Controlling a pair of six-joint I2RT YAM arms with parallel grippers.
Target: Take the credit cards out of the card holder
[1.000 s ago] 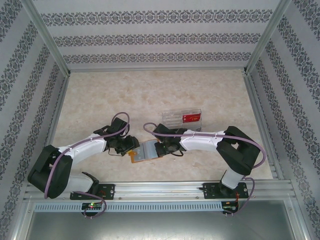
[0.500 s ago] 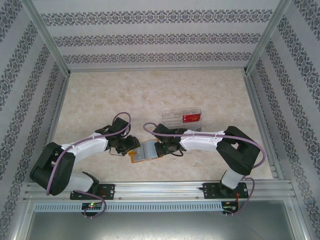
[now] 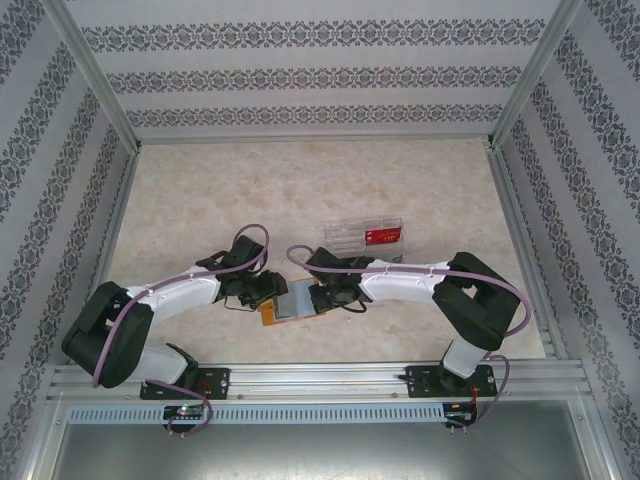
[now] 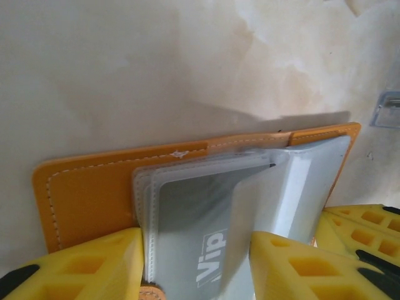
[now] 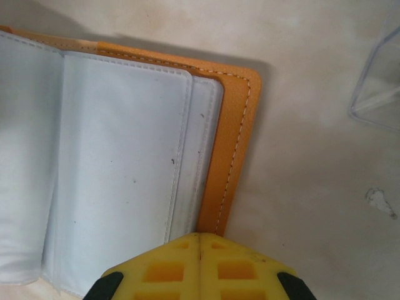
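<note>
Over card holder (image 4: pixel 87 194), left end effector (image 4: pixel 194 262)

We see a beige marbled table (image 3: pixel 300 180). Toward its six o'clock edge an orange-tan card holder (image 3: pixel 290 303) lies open and flat, pockets up. A clear plastic tray (image 3: pixel 363 238) rests at the holder's one o'clock, near it but apart.

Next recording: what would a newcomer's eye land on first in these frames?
First, the open orange card holder at the table's front centre. The left end effector stands open over its grey sleeves, where a card marked Vip shows; the right end effector, shut, sits at the opposite edge. Behind lies a clear tray with a red card.
</note>
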